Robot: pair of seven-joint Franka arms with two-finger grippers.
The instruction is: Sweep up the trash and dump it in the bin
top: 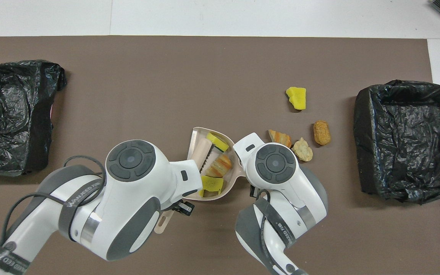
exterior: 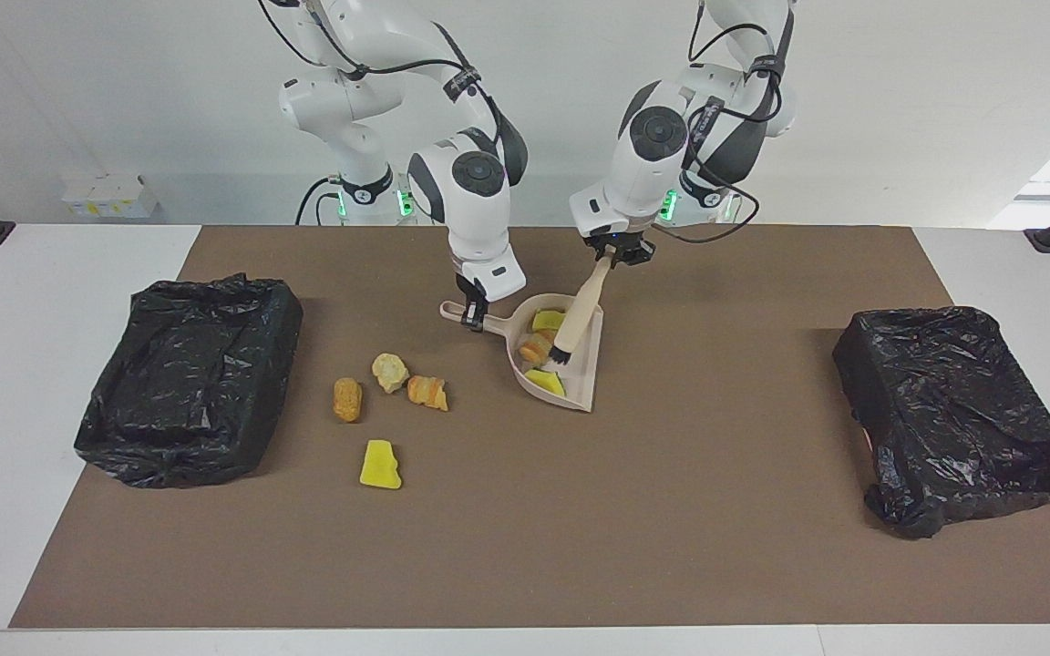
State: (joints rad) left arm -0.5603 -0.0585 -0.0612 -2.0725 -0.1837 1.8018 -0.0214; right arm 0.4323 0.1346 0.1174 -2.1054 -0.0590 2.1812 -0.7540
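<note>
A beige dustpan [exterior: 587, 387] [top: 194, 139] lies flat on the brown mat, with my right gripper [exterior: 473, 316] shut on its handle. In the pan lie three pieces of trash: a yellow chunk [exterior: 548, 320] [top: 217, 141], an orange-striped lump [exterior: 535, 347] [top: 220, 165] and another yellow chunk [exterior: 543, 381] [top: 211, 183]. My left gripper [exterior: 613, 258] is shut on the handle of a brush [exterior: 583, 306] [top: 204, 152]. The brush slants down into the pan, bristles beside the orange lump. In the overhead view the arms' wrists hide both grippers.
Several loose trash pieces lie beside the pan toward the right arm's end: a tan nugget [exterior: 347, 399], a beige lump [exterior: 389, 372], an orange-striped piece [exterior: 427, 392], a yellow chunk [exterior: 380, 465]. Black-bagged bins [exterior: 188, 378] [exterior: 953, 415] stand at each end.
</note>
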